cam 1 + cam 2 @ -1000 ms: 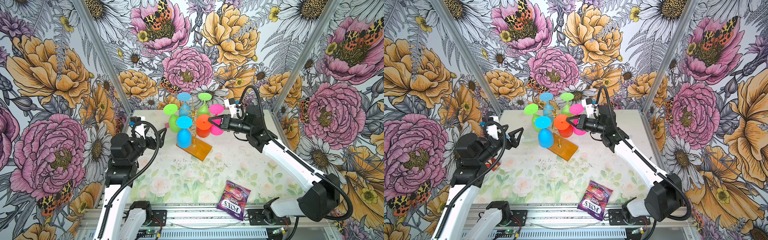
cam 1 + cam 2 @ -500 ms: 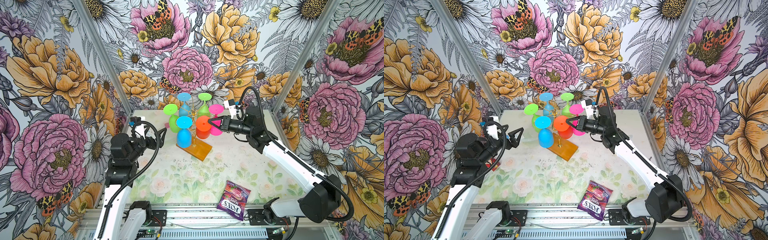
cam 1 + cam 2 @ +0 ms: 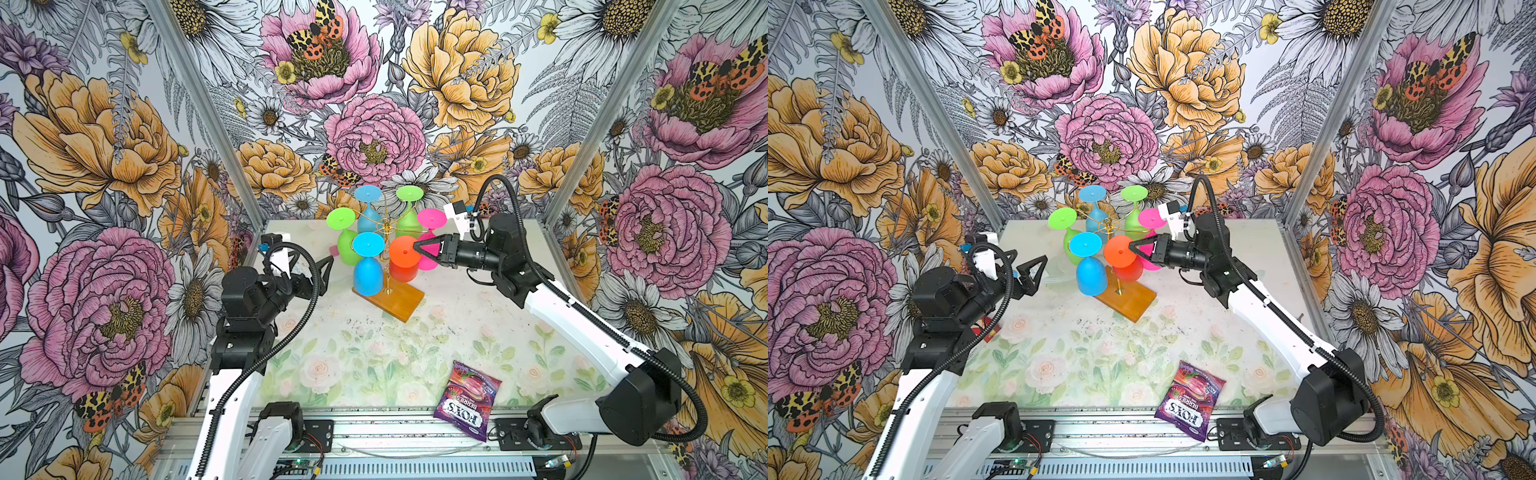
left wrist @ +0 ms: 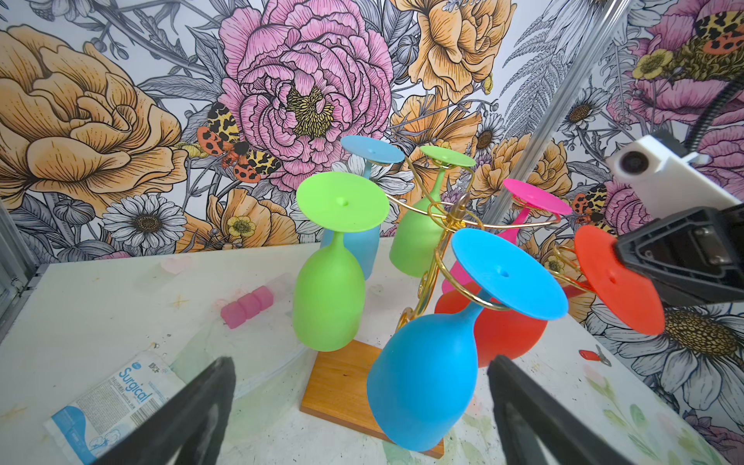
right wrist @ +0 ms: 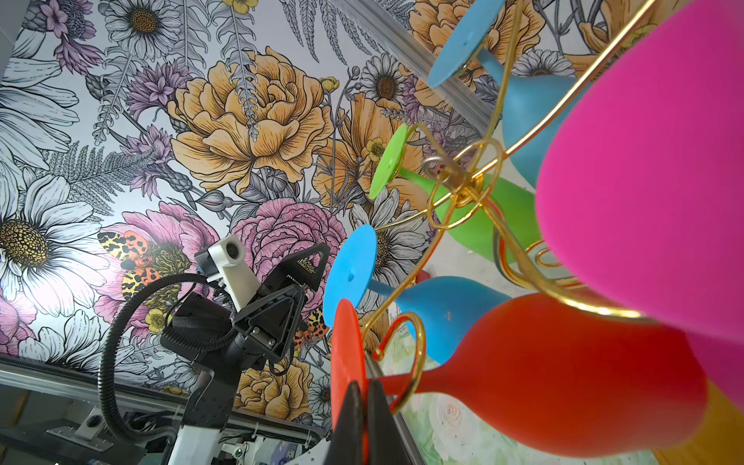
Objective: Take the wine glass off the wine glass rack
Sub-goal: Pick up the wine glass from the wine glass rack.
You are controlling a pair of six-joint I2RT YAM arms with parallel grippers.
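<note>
Right tool (image 3: 416,248) grips foot of orange wine glass (image 3: 399,254), which hangs on wine glass rack (image 3: 399,302); left tool (image 3: 1030,255) spread wide, empty, apart from rack

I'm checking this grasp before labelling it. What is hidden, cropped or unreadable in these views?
Right wrist view: bottom edge crops the right tool pinching the orange glass by its foot.
Both top views: that tool covers much of the pink glass.
Left wrist view: small print on the Surgical packet is unreadable.
</note>
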